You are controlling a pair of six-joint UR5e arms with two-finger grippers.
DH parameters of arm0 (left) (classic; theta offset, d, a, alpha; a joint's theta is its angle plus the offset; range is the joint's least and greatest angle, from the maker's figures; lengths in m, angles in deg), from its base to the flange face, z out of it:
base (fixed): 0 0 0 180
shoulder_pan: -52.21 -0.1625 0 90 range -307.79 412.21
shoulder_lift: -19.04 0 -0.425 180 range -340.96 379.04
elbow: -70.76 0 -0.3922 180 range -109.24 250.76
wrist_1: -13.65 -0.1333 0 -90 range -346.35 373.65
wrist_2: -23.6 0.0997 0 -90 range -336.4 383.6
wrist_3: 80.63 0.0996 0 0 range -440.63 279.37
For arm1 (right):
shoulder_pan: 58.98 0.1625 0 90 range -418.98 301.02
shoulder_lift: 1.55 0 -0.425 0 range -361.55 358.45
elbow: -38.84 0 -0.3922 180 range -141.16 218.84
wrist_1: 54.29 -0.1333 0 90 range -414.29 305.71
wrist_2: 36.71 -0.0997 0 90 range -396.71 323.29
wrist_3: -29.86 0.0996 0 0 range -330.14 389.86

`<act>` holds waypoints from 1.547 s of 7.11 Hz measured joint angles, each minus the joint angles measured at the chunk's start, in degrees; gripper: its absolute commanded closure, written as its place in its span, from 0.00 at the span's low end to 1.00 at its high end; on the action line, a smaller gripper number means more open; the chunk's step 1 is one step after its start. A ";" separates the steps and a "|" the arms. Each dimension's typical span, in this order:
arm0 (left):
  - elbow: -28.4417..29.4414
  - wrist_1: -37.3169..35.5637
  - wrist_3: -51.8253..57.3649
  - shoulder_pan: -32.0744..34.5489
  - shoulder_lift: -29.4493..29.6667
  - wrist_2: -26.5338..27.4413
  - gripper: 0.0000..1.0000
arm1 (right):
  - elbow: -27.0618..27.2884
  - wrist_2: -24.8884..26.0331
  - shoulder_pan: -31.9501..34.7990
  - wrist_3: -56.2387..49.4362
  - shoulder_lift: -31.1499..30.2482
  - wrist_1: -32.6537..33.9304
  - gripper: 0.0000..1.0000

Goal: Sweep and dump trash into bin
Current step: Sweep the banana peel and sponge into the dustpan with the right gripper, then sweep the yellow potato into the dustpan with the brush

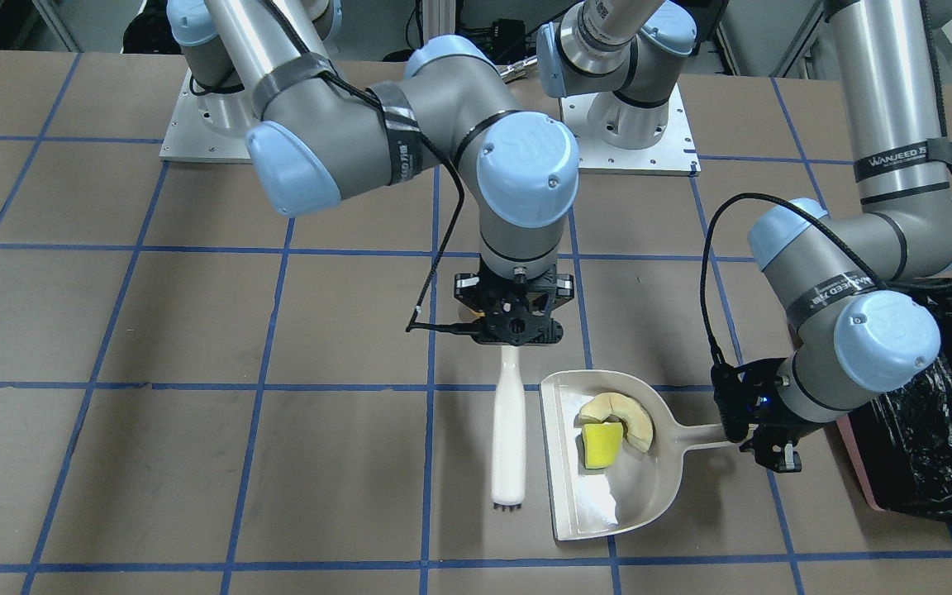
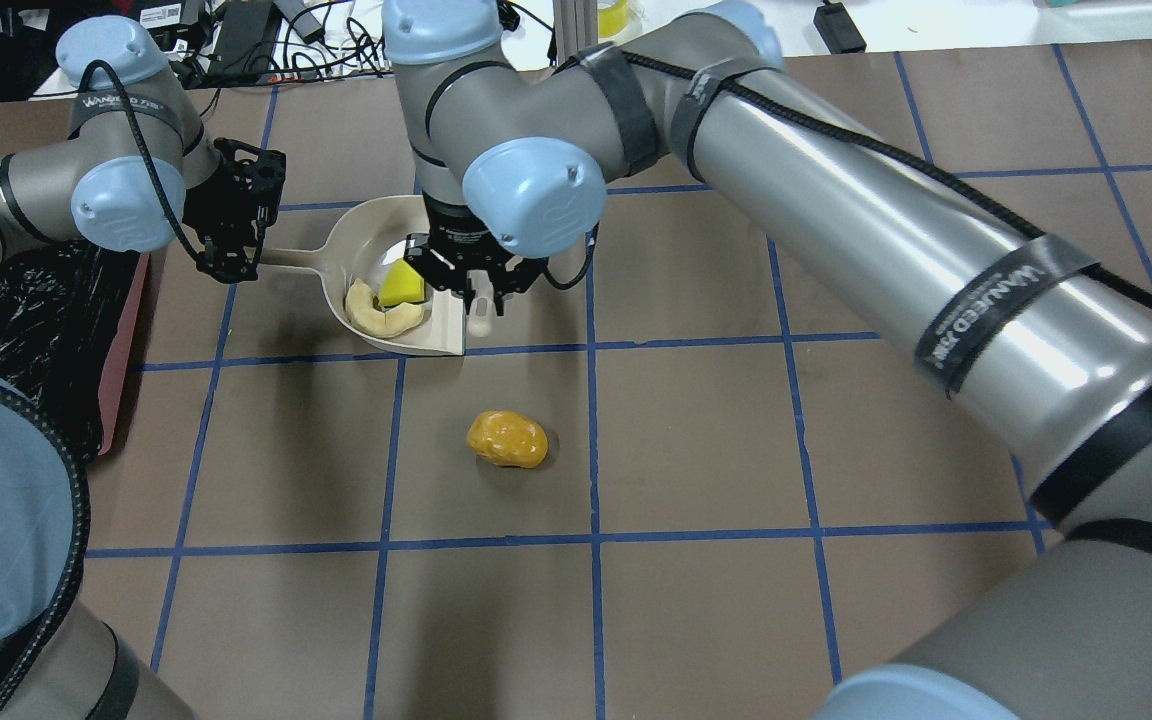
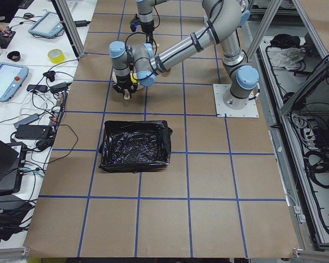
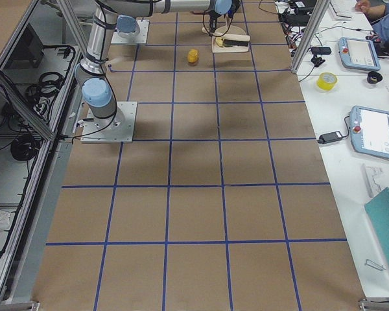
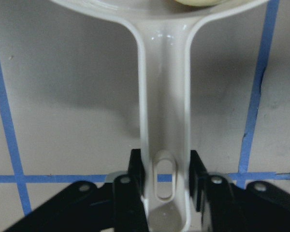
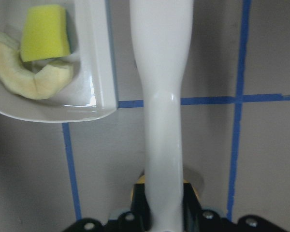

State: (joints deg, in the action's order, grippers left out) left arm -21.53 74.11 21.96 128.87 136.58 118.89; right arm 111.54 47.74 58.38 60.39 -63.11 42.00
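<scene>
My left gripper (image 1: 761, 430) (image 2: 236, 250) (image 5: 165, 179) is shut on the handle of the beige dustpan (image 1: 608, 504) (image 2: 356, 235) (image 5: 164, 96), which lies flat on the table. The cream crescent slice (image 1: 625, 413) (image 2: 381, 315) (image 6: 31, 77) and the yellow wedge (image 1: 602, 445) (image 2: 402, 285) (image 6: 44, 34) lie in the pan. My right gripper (image 1: 513, 330) (image 2: 476, 290) (image 6: 163, 203) is shut on a white brush (image 1: 509, 438) (image 6: 162, 96), beside the pan's open edge. The orange-yellow lump (image 2: 507, 439) (image 4: 193, 56) lies on the table, apart from the pan. The pink bin (image 1: 856, 463) (image 2: 131, 330) (image 3: 136, 147) with its black bag stands beside my left arm.
The table is brown with blue grid lines. The arms' white base plates (image 1: 625, 132) are at the robot's side of it. Benches with tablets and a yellow tape roll (image 3: 56, 55) (image 4: 326, 80) stand beyond the far edge.
</scene>
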 measured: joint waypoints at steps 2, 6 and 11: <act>-4.05 0.07 2.24 -2.52 -3.03 -0.03 1.00 | 7.67 2.92 -2.21 -0.64 -8.39 -4.86 1.00; -20.18 -1.05 7.00 -4.43 -15.95 0.06 1.00 | 29.09 5.12 -0.84 5.53 -23.26 -5.19 1.00; -25.98 -2.34 5.37 -3.64 -21.13 1.07 1.00 | 33.25 0.11 9.65 12.68 -16.29 5.31 1.00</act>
State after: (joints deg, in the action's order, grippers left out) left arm -47.51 71.77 27.33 125.23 115.45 119.97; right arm 144.79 47.85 68.03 73.07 -79.39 47.30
